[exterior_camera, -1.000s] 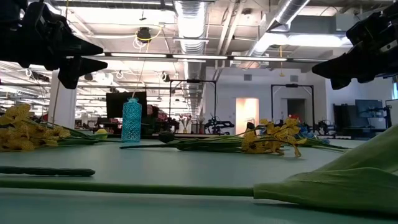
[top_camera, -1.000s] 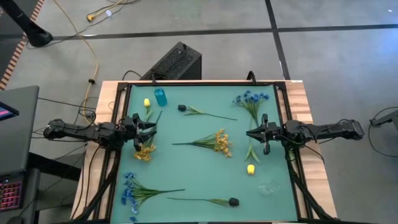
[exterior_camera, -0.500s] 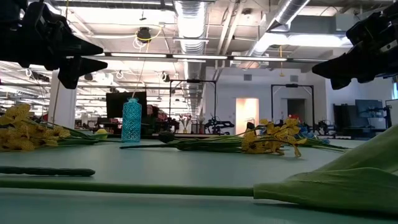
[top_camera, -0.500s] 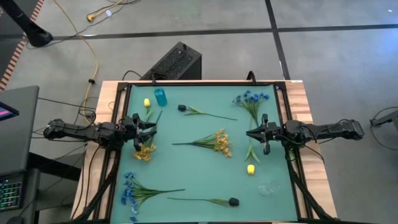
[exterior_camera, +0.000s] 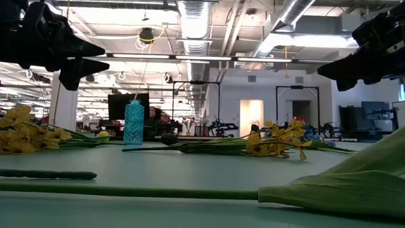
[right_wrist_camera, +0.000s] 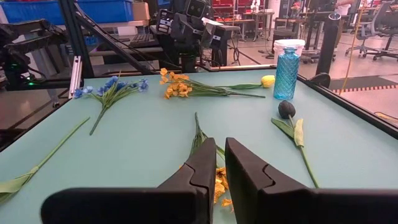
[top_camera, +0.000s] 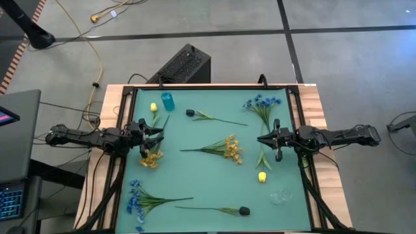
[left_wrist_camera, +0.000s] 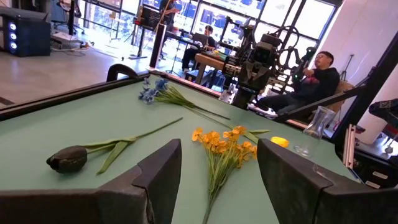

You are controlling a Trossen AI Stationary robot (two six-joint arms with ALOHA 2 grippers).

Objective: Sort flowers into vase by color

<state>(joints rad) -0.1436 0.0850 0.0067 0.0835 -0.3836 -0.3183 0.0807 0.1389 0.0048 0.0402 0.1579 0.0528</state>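
Two hands hover over the tabletop (top_camera: 195, 169), both empty. Left hand (top_camera: 158, 134) half open, yellow cluster (top_camera: 151, 158) just beside it. Right hand (top_camera: 262, 139) nearly closed, yellow bud (top_camera: 262, 176) nearby, blue cluster (top_camera: 261, 103) beyond.

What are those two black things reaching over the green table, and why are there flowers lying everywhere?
They are robot arms. One picture looks down from above, one peeks across the tabletop, and two come from cameras on the arms' wrists. The left hand is half open and the right hand is almost shut; neither holds anything. On the green table lie fake flowers: a yellow blossom bunch in the middle, a blue blossom bunch, a dark bud on a stem and others. The small blue glass vase is for sorting them.
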